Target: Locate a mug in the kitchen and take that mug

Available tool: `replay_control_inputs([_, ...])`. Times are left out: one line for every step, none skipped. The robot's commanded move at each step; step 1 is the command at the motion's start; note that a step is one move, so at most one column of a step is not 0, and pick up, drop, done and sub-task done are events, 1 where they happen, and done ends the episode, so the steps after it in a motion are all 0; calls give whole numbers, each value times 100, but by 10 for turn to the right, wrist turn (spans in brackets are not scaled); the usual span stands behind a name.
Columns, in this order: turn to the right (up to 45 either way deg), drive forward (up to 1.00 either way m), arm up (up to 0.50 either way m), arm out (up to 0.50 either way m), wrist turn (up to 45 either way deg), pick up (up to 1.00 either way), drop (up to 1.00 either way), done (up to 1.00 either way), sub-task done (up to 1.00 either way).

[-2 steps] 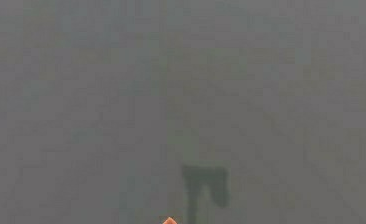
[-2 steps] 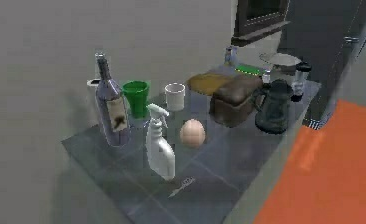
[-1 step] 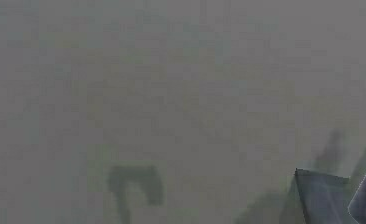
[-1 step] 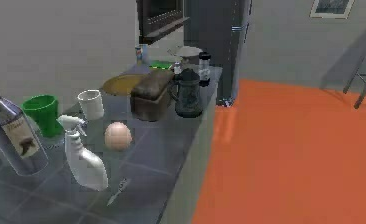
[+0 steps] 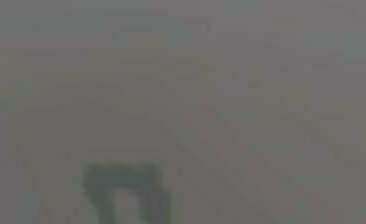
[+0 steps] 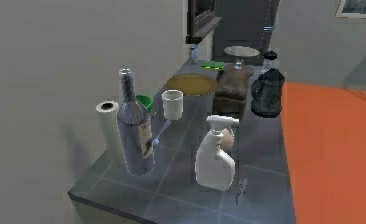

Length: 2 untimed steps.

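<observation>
A small cream-coloured cylindrical mug (image 6: 172, 103) stands upright near the middle of a grey tiled countertop (image 6: 181, 190) in the arm side view. It sits just beyond a tall dark glass bottle with a pale label (image 6: 134, 125) and just beside a low green object (image 6: 144, 102). A white roll of paper towel (image 6: 108, 122) stands to the left of the bottle. A white plastic spray bottle (image 6: 217, 152) occupies the near part of the counter, with a dark rounded jug (image 6: 268, 90) and a brown box-like item (image 6: 234, 88) farther back on the right. The mug looks like glazed ceramic, so it is probably light, rigid, smooth enough to slip and liable to chip if knocked or dropped. No handle can be made out, which makes the straight side wall just below the rim, taken across the body, the likeliest hold. The bottle and the green object crowd its near-left side, so an approach from the barer right side seems safer, since the tall bottle could topple. What the gripper is doing, and how it is set, cannot be told here.
</observation>
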Motion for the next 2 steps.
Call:
replay_control_inputs([0,0,50,0,0,0,0,0,0])
replay_control_inputs([0,0,38,0,0,0,0,0,0])
